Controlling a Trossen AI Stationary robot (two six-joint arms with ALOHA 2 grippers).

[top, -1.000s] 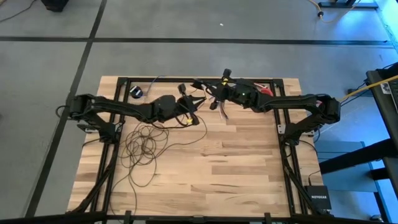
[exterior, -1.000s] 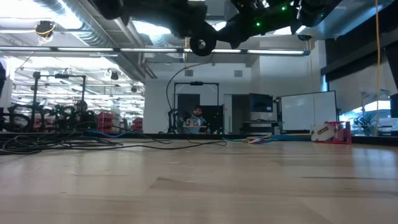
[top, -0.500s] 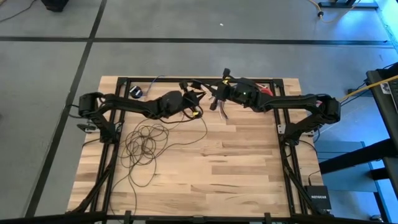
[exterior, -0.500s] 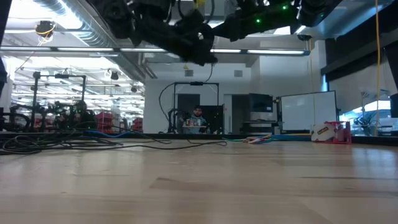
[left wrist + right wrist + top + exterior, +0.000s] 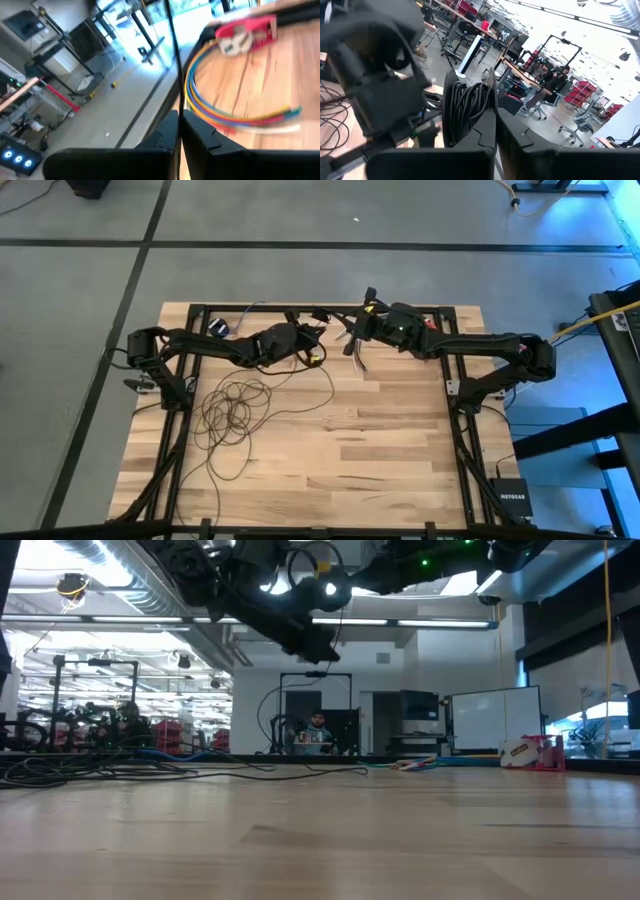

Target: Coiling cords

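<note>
- Since 1 second ago, your left gripper (image 5: 312,343) has come down lower near the far edge of the table, and your right gripper (image 5: 352,338) has barely moved.
- Your left gripper now hangs in the air above the far edge of the table (image 5: 380,440), close to the right gripper, with only a small gap between the 2.
- Left jaws: pressed together on a single thin strand of the cords (image 5: 171,55); in the left wrist view the strand runs straight out from between the fingertips.
- Right jaws: closed, with a thick bundle of coiled loops of the cords (image 5: 467,107) showing just beyond the fingertips in the right wrist view.
- Most of the cords (image 5: 236,412) still lie loose on the left half of the table as a tangle of overlapping loops, with 1 long strand trailing toward the near left edge and another rising toward your left gripper.
- A small black round puck (image 5: 220,328) sits near the far left corner of the table.
- A short bundle of multicoloured wires (image 5: 235,112) curves across the wood just beyond your left gripper, beside a red object (image 5: 247,32).
- From the low view, both arms hang high over the table and a loop of dark strand (image 5: 285,705) dangles beneath them.
- A person (image 5: 316,730) is seated far back in the room, well beyond the table.
</note>
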